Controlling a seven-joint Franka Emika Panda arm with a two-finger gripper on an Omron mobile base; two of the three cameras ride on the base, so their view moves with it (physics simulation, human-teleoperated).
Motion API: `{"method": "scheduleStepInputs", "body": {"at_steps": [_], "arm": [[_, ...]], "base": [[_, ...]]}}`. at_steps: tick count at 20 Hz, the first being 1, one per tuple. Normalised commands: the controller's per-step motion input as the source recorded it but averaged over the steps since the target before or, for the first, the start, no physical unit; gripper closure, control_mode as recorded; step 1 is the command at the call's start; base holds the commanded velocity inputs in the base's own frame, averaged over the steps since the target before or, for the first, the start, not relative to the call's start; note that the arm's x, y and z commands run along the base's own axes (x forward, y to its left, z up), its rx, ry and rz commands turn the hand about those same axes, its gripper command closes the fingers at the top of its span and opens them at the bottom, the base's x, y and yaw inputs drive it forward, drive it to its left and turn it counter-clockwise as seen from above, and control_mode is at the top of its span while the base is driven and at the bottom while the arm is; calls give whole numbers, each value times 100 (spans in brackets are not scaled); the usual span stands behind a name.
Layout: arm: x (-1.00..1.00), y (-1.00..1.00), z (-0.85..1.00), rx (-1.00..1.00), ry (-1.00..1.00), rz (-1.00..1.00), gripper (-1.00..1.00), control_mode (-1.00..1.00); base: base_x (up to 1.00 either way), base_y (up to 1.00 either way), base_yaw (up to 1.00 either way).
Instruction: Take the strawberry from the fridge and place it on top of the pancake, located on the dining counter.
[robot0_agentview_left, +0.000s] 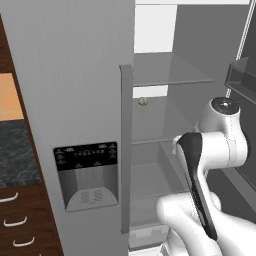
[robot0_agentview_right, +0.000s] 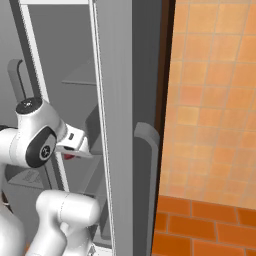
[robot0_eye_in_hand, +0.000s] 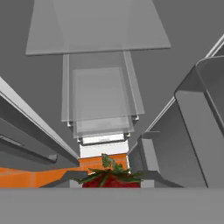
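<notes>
- Holding the strawberry (robot0_eye_in_hand: 111, 178), the fingers sit narrow around the small red fruit, low by the open fridge (robot0_agentview_left: 75, 75).
- It looks light, soft and easy to squash, so a gentle squeeze on its round sides seems best.

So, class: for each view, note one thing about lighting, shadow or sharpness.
Left base view: flat even light on the tall light-grey fridge, soft shelf shading. Right base view: bright orange tiled wall, dim fridge interior. Hand view: small red strawberry sharp at the bottom edge, no glare.
</notes>
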Motion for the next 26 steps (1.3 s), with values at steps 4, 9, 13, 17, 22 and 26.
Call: {"method": "scheduleStepInputs", "body": {"at_steps": [4,9,13,17,22,26], "arm": [[-22,0,-57,0,6,0,100,-100],[-5,-1,-52,0,3,0,100,-100],[-5,-1,-56,0,1,0,100,-100],[0,-1,-28,0,1,0,100,-100],[0,0,0,0,0,0,100,-100],[-2,0,0,0,0,0,100,100]], "base": [[0,0,0],[0,0,0],[0,0,0],[0,0,0],[0,0,0],[-6,0,0]]}}
